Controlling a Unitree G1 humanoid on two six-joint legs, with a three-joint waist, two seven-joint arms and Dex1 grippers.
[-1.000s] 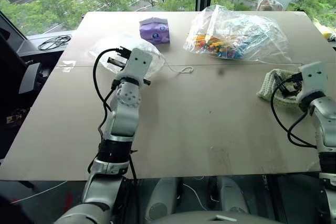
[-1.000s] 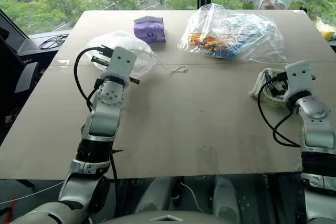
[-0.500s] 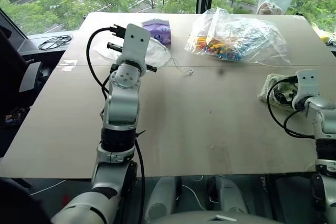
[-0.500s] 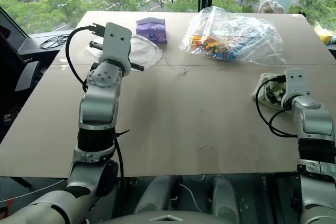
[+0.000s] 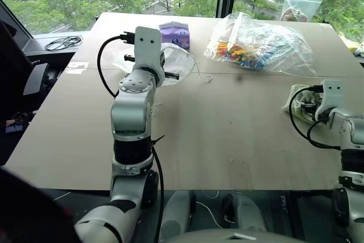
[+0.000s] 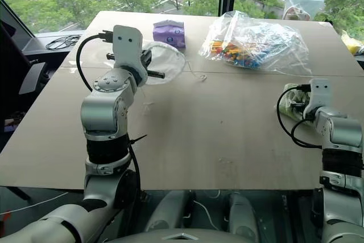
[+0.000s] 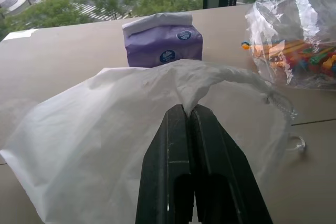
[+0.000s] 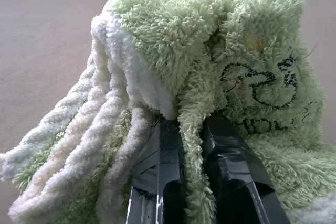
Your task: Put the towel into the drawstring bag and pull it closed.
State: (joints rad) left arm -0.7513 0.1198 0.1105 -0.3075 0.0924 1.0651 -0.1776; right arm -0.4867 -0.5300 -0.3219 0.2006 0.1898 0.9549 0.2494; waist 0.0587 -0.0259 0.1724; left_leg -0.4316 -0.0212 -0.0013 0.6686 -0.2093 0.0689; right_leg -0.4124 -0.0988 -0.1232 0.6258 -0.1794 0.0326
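Since before, the right gripper (image 8: 191, 129) has clamped a fold of towel (image 8: 210, 66); the left gripper (image 7: 188, 116) pinches the bag's (image 7: 105, 129) rim.

The beige table (image 5: 227, 129) carries a purple tissue pack (image 5: 174, 32), a clear plastic bag (image 5: 259, 41) of colourful items, and the green towel (image 5: 300, 99) near its right edge.

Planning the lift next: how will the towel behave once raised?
Probably floppy: the towel already folds and droops around the right gripper, shut on a pinch of it. Its fluffy pile suggests it is light and unlikely to slip.
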